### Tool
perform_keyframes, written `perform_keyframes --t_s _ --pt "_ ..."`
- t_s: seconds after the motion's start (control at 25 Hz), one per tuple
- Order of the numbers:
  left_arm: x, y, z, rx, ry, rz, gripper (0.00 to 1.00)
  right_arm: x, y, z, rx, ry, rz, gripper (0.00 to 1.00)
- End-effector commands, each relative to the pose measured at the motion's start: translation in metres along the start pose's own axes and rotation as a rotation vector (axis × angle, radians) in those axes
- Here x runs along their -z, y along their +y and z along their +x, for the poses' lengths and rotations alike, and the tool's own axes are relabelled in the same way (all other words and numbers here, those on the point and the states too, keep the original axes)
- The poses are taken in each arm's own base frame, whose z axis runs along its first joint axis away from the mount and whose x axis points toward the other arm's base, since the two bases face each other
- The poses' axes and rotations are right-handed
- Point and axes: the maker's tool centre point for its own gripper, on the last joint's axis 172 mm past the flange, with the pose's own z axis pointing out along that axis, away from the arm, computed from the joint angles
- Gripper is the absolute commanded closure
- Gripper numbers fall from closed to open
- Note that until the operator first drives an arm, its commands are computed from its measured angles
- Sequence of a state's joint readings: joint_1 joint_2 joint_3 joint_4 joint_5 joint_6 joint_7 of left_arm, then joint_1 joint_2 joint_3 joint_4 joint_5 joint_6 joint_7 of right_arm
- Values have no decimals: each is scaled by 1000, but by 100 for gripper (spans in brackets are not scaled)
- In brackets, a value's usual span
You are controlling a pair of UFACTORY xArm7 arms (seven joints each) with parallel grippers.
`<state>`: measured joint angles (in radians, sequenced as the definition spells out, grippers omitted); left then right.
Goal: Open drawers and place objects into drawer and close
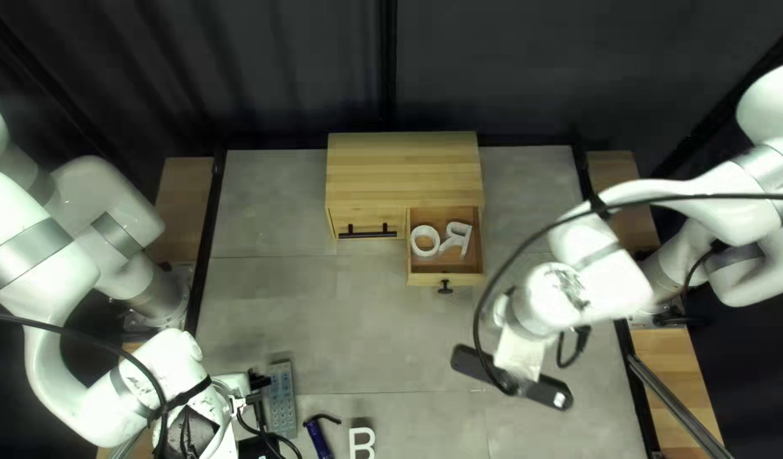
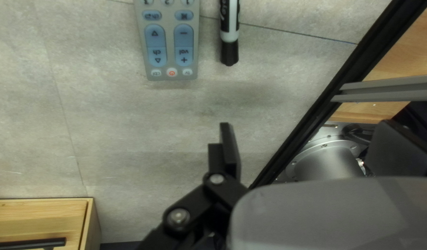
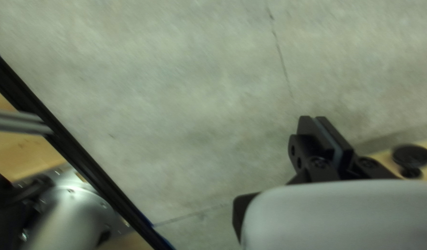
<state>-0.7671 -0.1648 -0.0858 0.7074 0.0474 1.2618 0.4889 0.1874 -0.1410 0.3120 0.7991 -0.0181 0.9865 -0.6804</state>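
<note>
The left tool is spread, the right tool pressed together; two white letters lie in the open drawer.

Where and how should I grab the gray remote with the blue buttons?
Probably by its middle, from straight above, one finger along each long side: the remote lies flat and is long and narrow. Mind the marker beside it.
</note>
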Motion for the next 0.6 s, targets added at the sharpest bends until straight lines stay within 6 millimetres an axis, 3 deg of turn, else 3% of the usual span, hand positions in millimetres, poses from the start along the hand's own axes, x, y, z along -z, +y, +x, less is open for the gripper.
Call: perform_keyframes --t_s 0.04,0.28,0.48,0.56,0.6 --pt "0 0 0 0 0 0 0 -6 -35 27 39 13 -2 91" --pt "0 0 0 0 0 0 0 -21 -86 73 114 25 -12 90" --pt "0 0 0 0 0 0 0 -31 -119 89 127 35 -19 88" --pt "0 0 0 0 0 0 0 -34 -133 95 137 30 -25 77" --pt "0 0 0 0 0 0 0 -36 -137 97 144 26 -25 23"
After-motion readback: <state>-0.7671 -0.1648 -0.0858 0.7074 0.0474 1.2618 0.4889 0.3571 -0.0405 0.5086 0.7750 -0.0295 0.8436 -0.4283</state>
